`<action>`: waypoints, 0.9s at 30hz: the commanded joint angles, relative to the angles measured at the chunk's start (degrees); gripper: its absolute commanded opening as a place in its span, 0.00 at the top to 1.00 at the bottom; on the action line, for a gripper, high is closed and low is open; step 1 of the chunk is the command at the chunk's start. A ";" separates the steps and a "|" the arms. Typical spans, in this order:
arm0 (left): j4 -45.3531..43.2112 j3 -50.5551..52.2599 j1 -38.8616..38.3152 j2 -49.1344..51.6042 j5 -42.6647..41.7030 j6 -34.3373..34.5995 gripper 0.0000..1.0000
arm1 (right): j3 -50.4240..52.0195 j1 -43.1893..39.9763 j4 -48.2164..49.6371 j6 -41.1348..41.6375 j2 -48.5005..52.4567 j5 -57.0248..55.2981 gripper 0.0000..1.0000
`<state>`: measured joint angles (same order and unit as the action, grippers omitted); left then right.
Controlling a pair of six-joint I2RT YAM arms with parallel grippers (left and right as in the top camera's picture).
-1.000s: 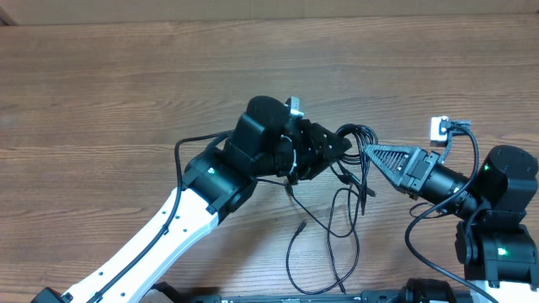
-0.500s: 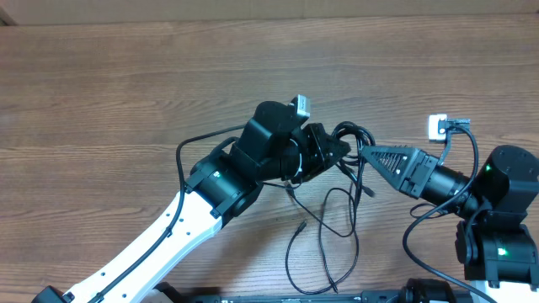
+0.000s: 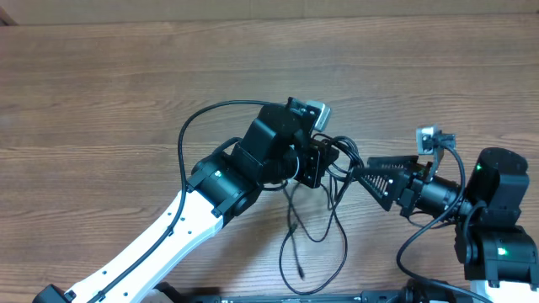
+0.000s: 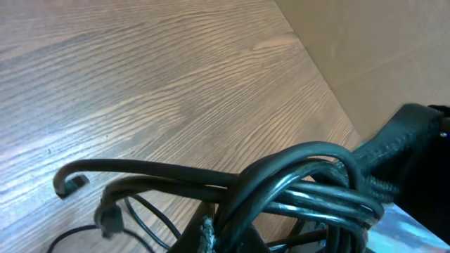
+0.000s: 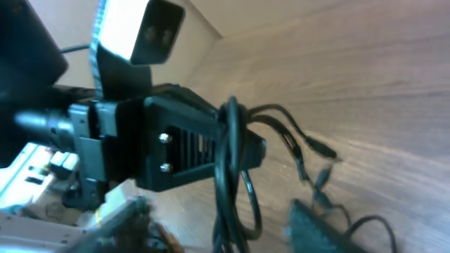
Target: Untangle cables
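The left gripper (image 3: 323, 162) squeezes the cables (image 4: 302, 188) over the middle of the table (image 3: 126, 101). Their loops hang toward the near edge. They look light, thin and floppy. A loose strand beside the bunch looks best to grab. The right gripper (image 3: 364, 171) sits just right of them. It is partly open.

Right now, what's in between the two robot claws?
The tangled cables bunch up between the left gripper and the right gripper, with loops hanging down toward the table. The overhead view shows it best.
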<state>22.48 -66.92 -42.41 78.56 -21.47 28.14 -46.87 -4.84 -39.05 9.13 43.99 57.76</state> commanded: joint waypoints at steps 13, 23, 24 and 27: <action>-0.87 -1.18 -0.42 0.09 -1.05 4.20 0.96 | -0.39 -0.07 -1.03 -6.64 2.82 -1.33 0.34; -0.74 -1.18 -0.92 0.09 0.76 4.85 0.96 | -0.39 -0.07 -2.27 -6.62 6.47 -1.29 0.96; -0.59 -1.18 -0.90 0.09 1.27 5.03 0.96 | -0.39 -0.07 -2.27 -6.62 6.45 -1.31 0.96; 0.24 -1.18 -0.70 0.09 4.17 8.44 0.96 | -0.39 -0.07 -2.23 -6.62 6.45 -2.08 0.96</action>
<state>22.55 -66.92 -42.78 78.56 -20.58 33.01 -46.87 -4.84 -41.21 2.76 50.43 56.55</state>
